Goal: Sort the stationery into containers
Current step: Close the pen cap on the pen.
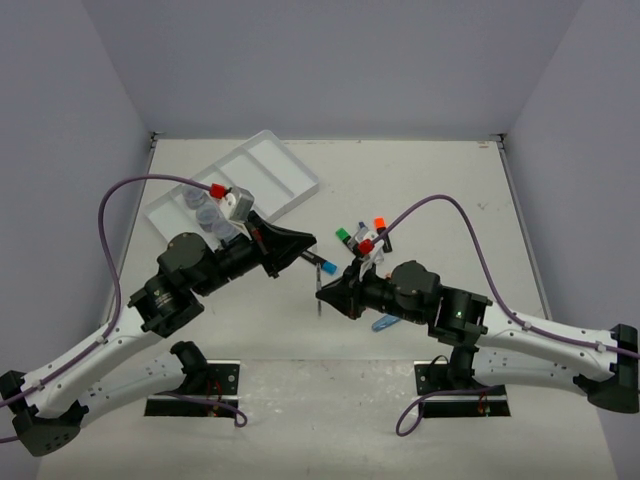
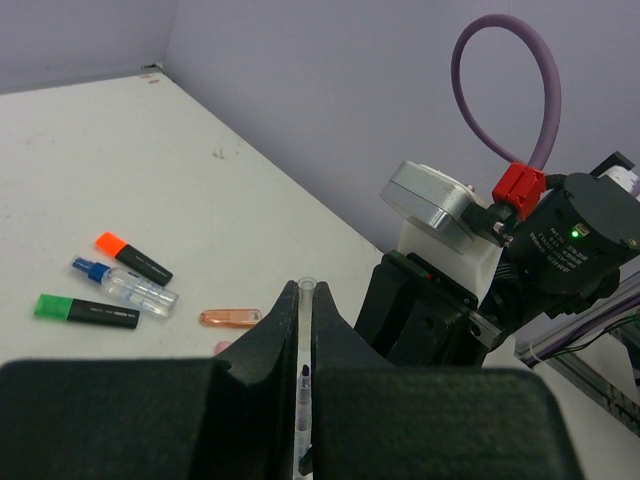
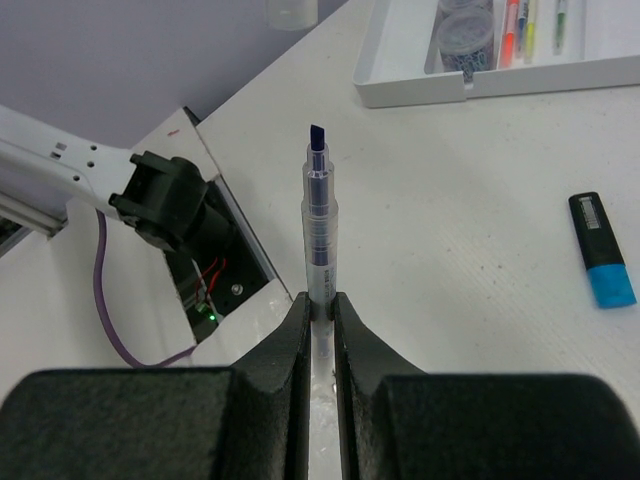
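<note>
1. Counter (image 1: 420,170): it carried the loose stationery at its middle, between the two arms. I judged that spot to be within reach of either arm.
2. White tray (image 1: 272,165): it sat askew at the far left, beyond the left arm. It held round jars (image 3: 467,35) and some thin pens. The left wrist hid its near end from above, and the right wrist view cut it off.
3. Right fingers (image 3: 336,310): these were closed tight on the lower barrel of a pen (image 3: 318,220). Its chisel tip pointed up, towards the left fingers.
4. Left fingers (image 2: 314,305): these were pinched shut on a clear tube (image 2: 305,288). I could not tell whether it was a pen or a cap.
5. Unsorted on the counter:
   - blue highlighter (image 3: 602,262)
   - green highlighter (image 2: 85,311)
   - orange highlighter (image 2: 133,258)
   - blue-capped bottle (image 2: 130,288)
   - orange piece (image 2: 230,318)
6. Pink scrap (image 2: 225,347): it was mostly hidden behind a left finger, so I could not identify it.
</note>
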Available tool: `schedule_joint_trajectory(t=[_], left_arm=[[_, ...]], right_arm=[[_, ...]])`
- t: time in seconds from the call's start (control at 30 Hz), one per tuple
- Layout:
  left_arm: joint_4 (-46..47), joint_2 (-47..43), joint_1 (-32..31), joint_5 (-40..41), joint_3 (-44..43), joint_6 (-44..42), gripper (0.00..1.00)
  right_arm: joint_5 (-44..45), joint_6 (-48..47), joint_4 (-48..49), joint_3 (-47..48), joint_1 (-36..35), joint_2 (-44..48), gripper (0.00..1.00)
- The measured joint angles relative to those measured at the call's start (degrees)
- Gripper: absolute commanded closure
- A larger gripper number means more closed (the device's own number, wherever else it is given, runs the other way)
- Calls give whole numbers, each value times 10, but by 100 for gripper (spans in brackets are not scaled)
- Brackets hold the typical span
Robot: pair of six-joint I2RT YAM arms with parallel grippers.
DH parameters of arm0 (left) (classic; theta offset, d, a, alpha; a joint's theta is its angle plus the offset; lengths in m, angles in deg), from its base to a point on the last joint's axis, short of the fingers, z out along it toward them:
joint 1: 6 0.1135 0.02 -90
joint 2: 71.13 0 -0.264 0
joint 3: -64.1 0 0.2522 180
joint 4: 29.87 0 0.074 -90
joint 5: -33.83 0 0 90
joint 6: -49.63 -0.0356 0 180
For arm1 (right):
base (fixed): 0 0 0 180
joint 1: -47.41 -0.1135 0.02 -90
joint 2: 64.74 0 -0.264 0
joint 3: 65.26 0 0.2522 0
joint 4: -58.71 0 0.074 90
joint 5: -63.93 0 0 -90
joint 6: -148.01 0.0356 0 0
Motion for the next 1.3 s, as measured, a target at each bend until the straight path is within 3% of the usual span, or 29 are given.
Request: schedule_joint_trajectory(t=[1.3], left_arm=[[-5, 12, 0, -29, 0, -28, 100]], right_arm=[[9, -14, -54, 41, 0, -16, 100]])
